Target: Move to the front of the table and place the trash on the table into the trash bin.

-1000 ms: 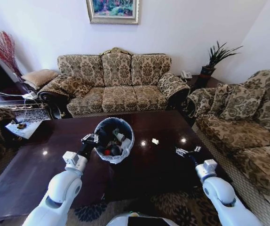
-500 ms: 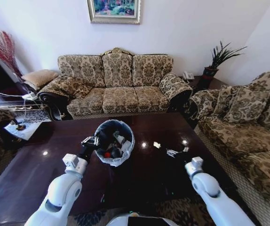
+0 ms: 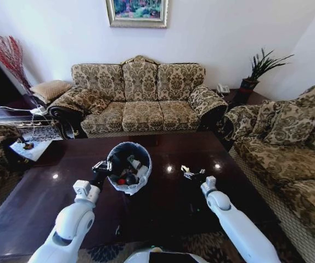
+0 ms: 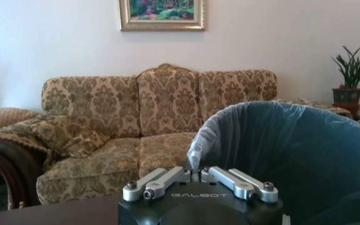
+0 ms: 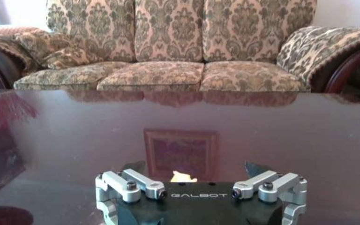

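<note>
**Right gripper at the last scrap, left gripper on the bin**

On the glossy dark table, near its middle, a small white crumpled scrap of trash lies just at the tips of the right gripper. In the right wrist view the same scrap sits low between the two dark fingertips, which stand wide apart on either side of it without touching it. The tabletop around it is bare polished wood that mirrors the framed picture and the sofa.

To the left of the scrap, well apart from it, the trash bin stands on the table, its whitish bag folded over the rim; inside lie a red piece, dark items and white crumpled bits. The left gripper is at the bin's left rim; in the left wrist view the bag-lined wall rises right against the gripper's links, and the fingers seem pinched together on the rim.

Beyond the table stands a patterned sofa, with another sofa on the right and a potted plant in the corner. Nothing lies between the right gripper and the scrap.
</note>
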`<state>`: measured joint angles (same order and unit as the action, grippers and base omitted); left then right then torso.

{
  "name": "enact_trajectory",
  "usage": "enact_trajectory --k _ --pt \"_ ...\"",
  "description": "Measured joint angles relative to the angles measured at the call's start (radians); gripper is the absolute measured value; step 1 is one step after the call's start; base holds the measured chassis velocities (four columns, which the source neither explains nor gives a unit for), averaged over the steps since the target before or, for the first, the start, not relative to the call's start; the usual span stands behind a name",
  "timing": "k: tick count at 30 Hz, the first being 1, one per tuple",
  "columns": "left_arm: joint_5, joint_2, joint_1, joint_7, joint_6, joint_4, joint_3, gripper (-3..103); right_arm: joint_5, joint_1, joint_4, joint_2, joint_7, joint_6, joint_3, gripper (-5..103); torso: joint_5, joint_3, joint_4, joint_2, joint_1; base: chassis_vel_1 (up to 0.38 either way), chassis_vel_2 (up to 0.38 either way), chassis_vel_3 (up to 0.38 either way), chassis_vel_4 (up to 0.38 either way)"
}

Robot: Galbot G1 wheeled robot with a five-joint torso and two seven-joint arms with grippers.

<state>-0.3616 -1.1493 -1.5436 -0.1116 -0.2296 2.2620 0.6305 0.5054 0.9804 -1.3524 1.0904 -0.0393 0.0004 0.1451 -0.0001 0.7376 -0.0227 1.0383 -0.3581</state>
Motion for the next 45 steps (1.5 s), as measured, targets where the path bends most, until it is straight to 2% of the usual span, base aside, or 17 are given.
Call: enact_trajectory --k 7,10,11,12,14,16,17,20,21,25,27,29,30,33,40,45 --pt "-0.008 0.015 0.014 -0.001 -0.001 -0.009 0.002 3 0.005 -0.037 0.073 0.024 -0.029 0.002 -0.012 101 -0.0001 0.0 0.0 0.0 0.0 0.0 0.0 0.0 0.0" --pt "-0.019 0.025 0.025 -0.001 -0.004 -0.012 0.002 3 0.007 -0.04 0.094 0.032 -0.053 0.003 -0.012 87 -0.0001 0.0 0.0001 0.0 0.0 0.0 0.0 0.0 0.0" --pt "-0.019 0.026 0.027 -0.001 -0.004 -0.012 0.002 3 0.007 -0.04 0.096 0.032 -0.058 0.002 -0.011 87 0.0 0.0 0.0001 0.0 0.0 0.0 0.0 0.0 0.0" --pt "-0.021 0.029 0.032 -0.002 -0.005 -0.015 0.002 3 0.007 -0.042 0.103 0.035 -0.073 0.002 -0.01 76 0.0 0.0 0.0 0.0 0.0 0.0 0.0 0.0 0.0" --pt "-0.022 0.03 0.035 -0.002 -0.005 -0.017 0.0 3 0.007 -0.043 0.105 0.036 -0.078 0.002 -0.01 76 0.0 0.0 0.0 0.0 0.0 0.0 0.0 0.0 0.0" --pt "-0.024 0.032 0.042 -0.002 -0.006 -0.022 -0.003 3 0.007 -0.047 0.11 0.037 -0.086 0.002 -0.011 65 0.0 0.0 0.0001 0.0 0.0 0.0 0.0 0.0 0.0" --pt "-0.024 0.032 0.042 -0.002 -0.006 -0.022 -0.003 3 0.007 -0.047 0.11 0.037 -0.086 0.002 -0.011 65 0.0 0.0 0.0001 0.0 0.0 0.0 0.0 0.0 0.0" --pt "-0.024 0.032 0.047 -0.002 -0.006 -0.026 -0.005 3 0.006 -0.056 0.115 0.038 -0.089 -0.001 -0.018 48 0.0 0.0 0.0 0.0 0.0 0.0 0.0 0.0 0.0" --pt "-0.024 0.032 0.047 -0.002 -0.006 -0.026 -0.005 3 0.006 -0.056 0.115 0.038 -0.089 -0.001 -0.018 48 0.0 0.0 0.0 0.0 0.0 0.0 0.0 0.0 0.0" --pt "-0.025 0.033 0.049 -0.001 -0.006 -0.027 -0.005 3 0.005 -0.068 0.129 0.042 -0.089 -0.004 -0.026 27 0.0 0.0 0.0 0.0 0.0 0.0 0.0 0.0 0.0" --pt "-0.026 0.034 0.049 -0.001 -0.006 -0.027 -0.005 3 0.005 -0.069 0.131 0.043 -0.089 -0.004 -0.027 27 -0.0001 0.0 0.0 0.0 0.0 0.0 0.0 0.0 0.0" --pt "-0.027 0.038 0.048 -0.001 -0.006 -0.025 -0.002 3 0.003 -0.075 0.144 0.046 -0.089 -0.004 -0.029 16 -0.0001 0.0 0.0 0.0 0.0 0.0 0.0 0.0 0.0" --pt "-0.027 0.038 0.048 -0.001 -0.006 -0.025 -0.002 3 0.003 -0.075 0.144 0.046 -0.089 -0.004 -0.029 16 -0.0001 0.0 0.0 0.0 0.0 0.0 0.0 0.0 0.0" --pt "-0.028 0.044 0.042 -0.001 -0.006 -0.013 0.002 3 0.001 -0.081 0.163 0.053 -0.089 -0.002 -0.029 1 0.0 0.0 0.0 0.0 0.0 0.0 0.0 0.0 0.0" --pt "-0.036 0.054 0.035 -0.002 -0.006 -0.004 0.007 3 -0.002 -0.078 0.164 0.052 -0.088 0.005 -0.025 -2 0.0 0.0 -0.0001 0.0 0.0 0.0 0.0 0.0 0.0" --pt "-0.039 0.063 0.036 -0.004 -0.01 -0.003 0.0 3 0.006 -0.047 0.097 0.043 -0.054 0.007 -0.002 -2 0.0 0.0 -0.0002 0.0 0.0 0.0 0.0 0.0 0.0"
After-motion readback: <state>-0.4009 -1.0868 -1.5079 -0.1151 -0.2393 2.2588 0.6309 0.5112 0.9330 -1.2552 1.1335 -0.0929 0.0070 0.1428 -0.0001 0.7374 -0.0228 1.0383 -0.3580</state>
